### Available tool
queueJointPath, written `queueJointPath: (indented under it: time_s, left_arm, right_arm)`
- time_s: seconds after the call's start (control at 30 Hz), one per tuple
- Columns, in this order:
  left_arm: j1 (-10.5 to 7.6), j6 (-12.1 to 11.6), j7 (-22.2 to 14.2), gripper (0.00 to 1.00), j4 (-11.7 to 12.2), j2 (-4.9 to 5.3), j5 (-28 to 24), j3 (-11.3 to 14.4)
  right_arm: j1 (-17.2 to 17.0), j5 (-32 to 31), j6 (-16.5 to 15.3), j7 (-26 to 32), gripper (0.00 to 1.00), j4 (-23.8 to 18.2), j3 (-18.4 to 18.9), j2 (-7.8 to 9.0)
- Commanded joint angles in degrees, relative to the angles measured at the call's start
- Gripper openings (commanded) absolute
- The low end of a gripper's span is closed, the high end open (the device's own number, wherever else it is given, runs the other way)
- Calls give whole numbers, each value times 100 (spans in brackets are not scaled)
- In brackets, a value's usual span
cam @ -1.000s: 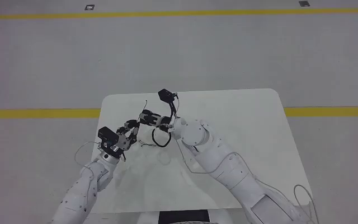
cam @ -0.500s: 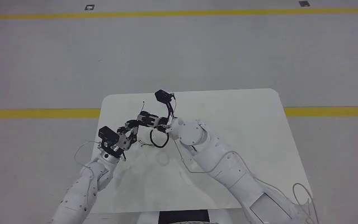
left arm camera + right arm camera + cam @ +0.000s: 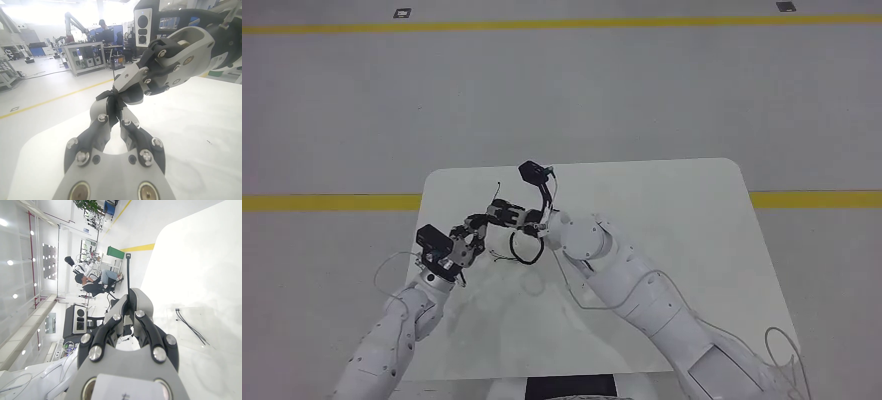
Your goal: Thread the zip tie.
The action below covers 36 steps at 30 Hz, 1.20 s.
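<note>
A thin black zip tie (image 3: 128, 275) sticks out from between the fingers of my right gripper (image 3: 129, 303), which is shut on it, with the square head (image 3: 128, 255) at the free end. In the left wrist view my left gripper (image 3: 114, 106) is shut on a black end of the zip tie (image 3: 105, 94), and the right gripper (image 3: 118, 91) touches it tip to tip. In the top view both grippers meet over the table's left part: the left gripper (image 3: 479, 232) lies just below the right gripper (image 3: 498, 212), and the tie's end (image 3: 498, 190) points away.
Spare black zip ties (image 3: 191, 328) lie on the white table (image 3: 672, 230) close to the grippers, also visible as spare ties (image 3: 504, 257) in the top view. The table's left edge and rounded corner are near. The right half of the table offers free room.
The right gripper and its wrist have shifted slightly left, towards the left gripper. Since half a second ago both arms have hardly moved.
</note>
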Motion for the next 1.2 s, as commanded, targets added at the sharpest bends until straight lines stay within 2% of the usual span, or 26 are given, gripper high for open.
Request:
queueJointPath:
  time_s: [0.0, 0.23, 0.3, 0.4, 0.5, 0.6, 0.67, 0.8, 0.93, 1.17]
  left_arm:
    - [7, -3, 5, 0, -4, 5, -7, -17]
    - [0, -80, -60, 0, 29, 20, -68, -36]
    - [15, -80, -136, 0, -23, 34, -213, 11]
    - [61, -80, -376, 0, -200, 119, -526, 76]
    - [126, -80, -537, 0, -338, 256, -830, 110]
    - [186, -80, -923, 0, -604, 444, -1497, 348]
    - [204, -80, -1130, 0, -757, 587, -1950, 445]
    - [162, -80, -1441, 0, -1044, 944, -2718, 632]
    - [96, -80, -1488, 0, -1119, 1234, -2892, 802]
    - [96, -80, -1488, 0, -1119, 1234, -2892, 802]
  right_arm:
    - [-35, -13, -10, -26, 100, -30, 36, 12]
    - [-235, -134, -44, -86, 100, -252, 233, 94]
    - [-293, -198, -35, -72, 100, -314, 303, 127]
    - [-370, -291, -1, 91, 100, -371, 455, 194]
    - [-427, -199, -91, 407, 100, -401, 661, 267]
    - [-469, -232, -161, 681, 100, -444, 818, 338]
    - [-482, -264, -217, 858, 100, -476, 876, 375]
    - [-500, -295, -252, 1014, 100, -518, 943, 416]
    - [-500, -295, -252, 1014, 100, -518, 943, 416]
    - [-500, -295, -252, 1014, 100, -518, 943, 416]
